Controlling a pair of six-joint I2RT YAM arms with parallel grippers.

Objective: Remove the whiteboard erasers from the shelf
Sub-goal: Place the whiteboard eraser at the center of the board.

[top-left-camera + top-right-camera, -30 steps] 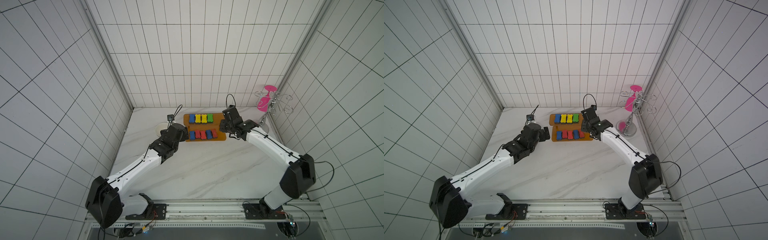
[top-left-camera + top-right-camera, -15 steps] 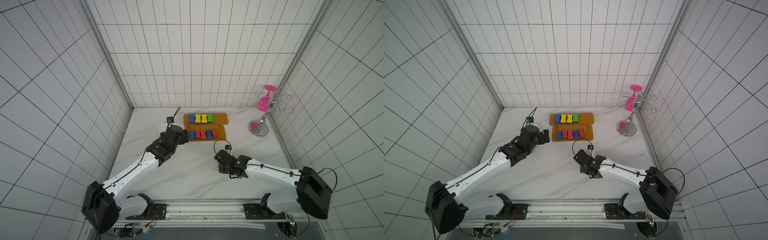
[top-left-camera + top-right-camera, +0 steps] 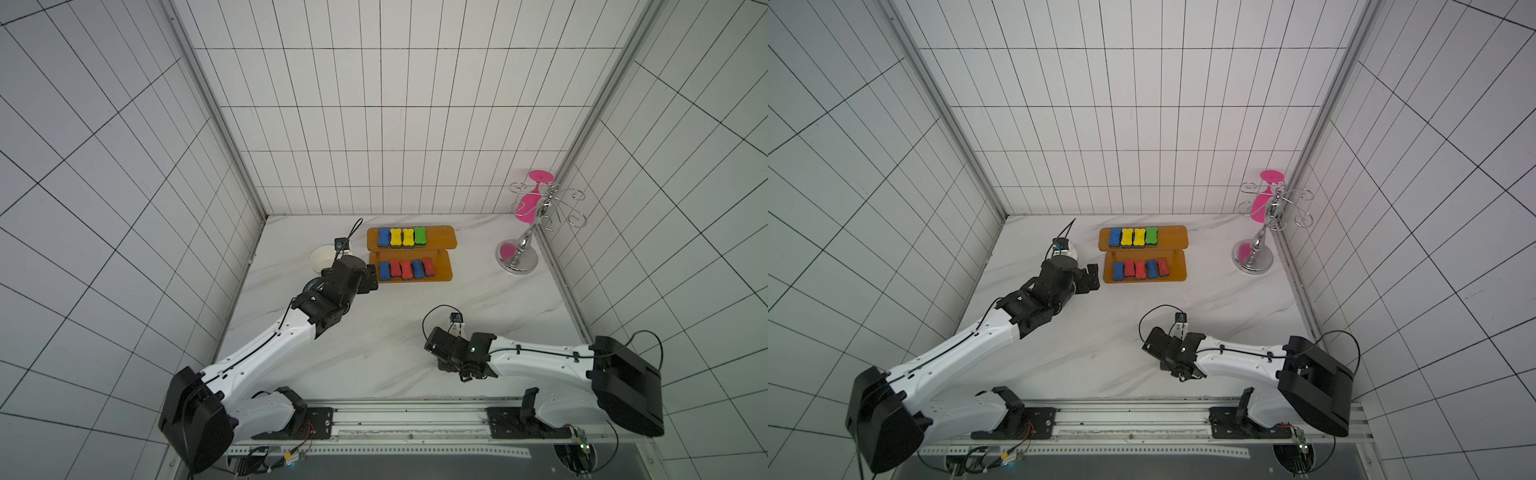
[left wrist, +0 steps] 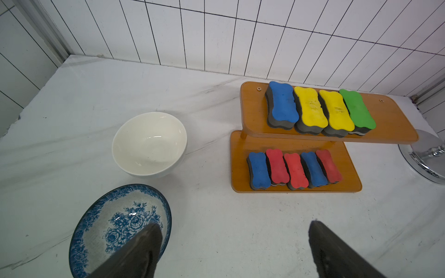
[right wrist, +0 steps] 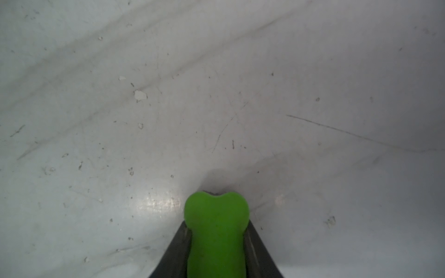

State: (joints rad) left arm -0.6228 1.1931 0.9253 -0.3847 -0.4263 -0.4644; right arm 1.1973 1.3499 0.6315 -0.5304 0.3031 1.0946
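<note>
Green eraser (image 5: pixel 216 211) clamped between the jaws of the right gripper (image 5: pixel 217 226), off the shelf (image 4: pixel 390 125) and low over the bare marble table (image 3: pixel 395 324), towards its front.

Whether the eraser's felt underside touches the table cannot be told. Four erasers (image 4: pixel 310 108) lie side by side on the shelf's upper board: blue, yellow, yellow, green. Five erasers (image 4: pixel 295 169) lie on the lower board (image 4: pixel 346 168): blue, red, red, blue, red. The left gripper (image 4: pixel 232 225) hovers just beside the lower board's end, facing the shelf, its jaws spread wide and holding nothing. A blue-patterned dish (image 4: pixel 120 223) lies beneath that arm, with a white bowl (image 4: pixel 149 144) just beside it. A silver wire rack (image 3: pixel 519 257) stands in the far right corner, well apart from the shelf, with a pink glass (image 3: pixel 530 203) hanging upside down on it.
</note>
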